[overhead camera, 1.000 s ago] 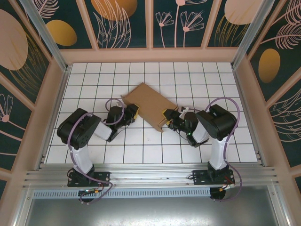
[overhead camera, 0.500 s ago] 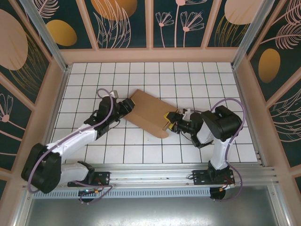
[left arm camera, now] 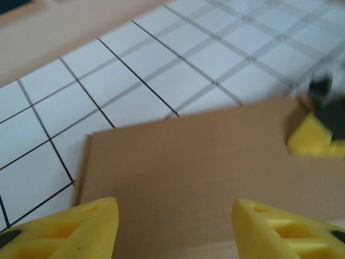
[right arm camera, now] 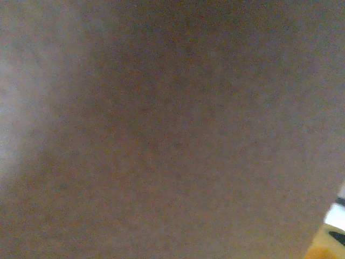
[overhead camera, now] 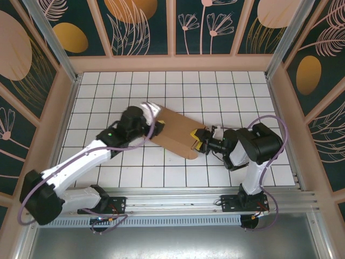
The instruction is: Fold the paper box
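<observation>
**A:** What is the setting, seen from above?

**B:** A white table [overhead camera: 178, 86] ruled with a black grid. It is boxed in by dark walls [overhead camera: 140, 27] painted with pale leaves and orange discs. The paper box [overhead camera: 175, 132], a flat brown card, lies mid-table, its long side running from far left to near right.

**A:** And the arms?

**B:** The left gripper [overhead camera: 153, 118] is over the box's far-left corner. A second ago that arm was folded up close to its base; now it reaches out across the table. The right gripper [overhead camera: 199, 139] is clamped on the box's near-right edge, as it was then. The gripper and the box have shifted slightly right, and the box has turned.

**A:** The left wrist camera?

**B:** Blurred. Two yellow fingers [left arm camera: 91, 226] stand apart with nothing between them. The box [left arm camera: 188, 162] lies just beyond them on the tiles. At its right edge, one yellow finger [left arm camera: 310, 141] of the other gripper sits on top of the card.

**A:** The right wrist camera?

**B:** Brown card [right arm camera: 161, 129], very close and out of focus, with a yellow fingertip [right arm camera: 326, 245] at the lower right corner.
</observation>
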Robot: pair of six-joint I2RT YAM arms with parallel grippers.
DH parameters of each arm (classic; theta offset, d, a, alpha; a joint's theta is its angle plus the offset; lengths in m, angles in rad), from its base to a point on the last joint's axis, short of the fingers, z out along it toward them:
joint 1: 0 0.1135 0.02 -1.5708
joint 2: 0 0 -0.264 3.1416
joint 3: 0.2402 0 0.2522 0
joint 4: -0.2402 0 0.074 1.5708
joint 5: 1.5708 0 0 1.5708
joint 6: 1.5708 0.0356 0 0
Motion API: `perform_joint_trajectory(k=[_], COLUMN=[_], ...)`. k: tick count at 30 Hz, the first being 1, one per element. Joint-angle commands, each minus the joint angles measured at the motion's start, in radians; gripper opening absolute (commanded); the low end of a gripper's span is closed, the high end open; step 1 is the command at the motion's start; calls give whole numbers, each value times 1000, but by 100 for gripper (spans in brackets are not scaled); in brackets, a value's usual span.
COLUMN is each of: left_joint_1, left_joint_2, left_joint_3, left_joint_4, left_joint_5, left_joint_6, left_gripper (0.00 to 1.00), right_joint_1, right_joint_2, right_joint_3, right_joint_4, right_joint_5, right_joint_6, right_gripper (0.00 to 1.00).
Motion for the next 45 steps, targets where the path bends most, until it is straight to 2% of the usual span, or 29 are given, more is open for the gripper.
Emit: perform_joint_trajectory(k=[1,5,10,14,17,25,37,45], left_joint_1=[-41,-53,-128,-135,-134,-135,-135,-134], left_joint_2=[41,14,5,4,14,59,88,92], left_joint_3=[41,62,62,26,-4,-50,-127,-136], left_joint_4=[-90,-127,-218,-131,-51,53,168,112], left_joint_5=[-116,-38,-71,-225,-304,-300,-262,-182], left_joint_6=[226,361,585,683,746,796,887,941], left_gripper=[58,62,63,62,62,61,62,63], right_joint_1=[-15,-34,-57,-62,-62,-56,-45,-40], right_joint_2=[-74,-160,-253,-278,-274,-258,-341,-405], right_joint_3=[7,33,79,108,113,125,140,149], right_joint_4=[13,-126,-305,-349,-316,-187,-258,-347], right_joint_5=[-68,-96,-123,-146,-154,-183,-184,-177], right_joint_6=[12,-49,-121,-125,-92,17,20,-13], right_gripper=[14,14,15,15,16,16,16,17])
